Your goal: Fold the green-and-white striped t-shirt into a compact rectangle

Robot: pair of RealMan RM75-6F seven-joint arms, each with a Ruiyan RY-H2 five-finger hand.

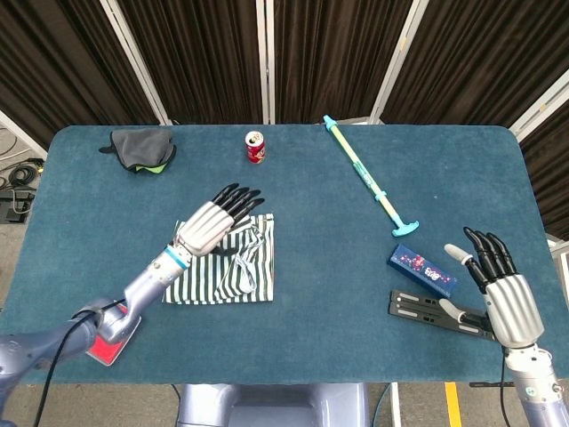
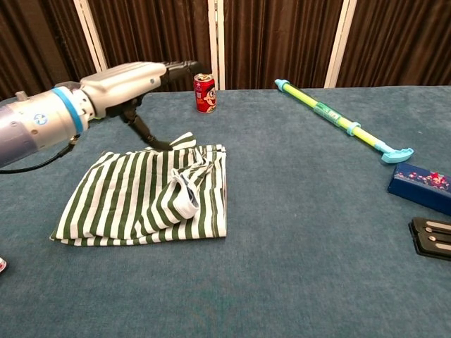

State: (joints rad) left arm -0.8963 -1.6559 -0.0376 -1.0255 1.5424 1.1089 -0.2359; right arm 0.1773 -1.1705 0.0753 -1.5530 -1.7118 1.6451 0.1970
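Observation:
The green-and-white striped t-shirt lies roughly folded on the blue table, left of the middle. One sleeve is flopped loosely over its right part. My left hand hovers over the shirt's far left corner. Its fingers are stretched out flat and its thumb points down, holding nothing. My right hand shows only in the head view, near the table's right front corner. It is open with fingers spread and holds nothing.
A red can stands at the back, with a grey cloth at the back left. A green-yellow stick lies right of centre. A blue box and a black flat piece lie beside my right hand.

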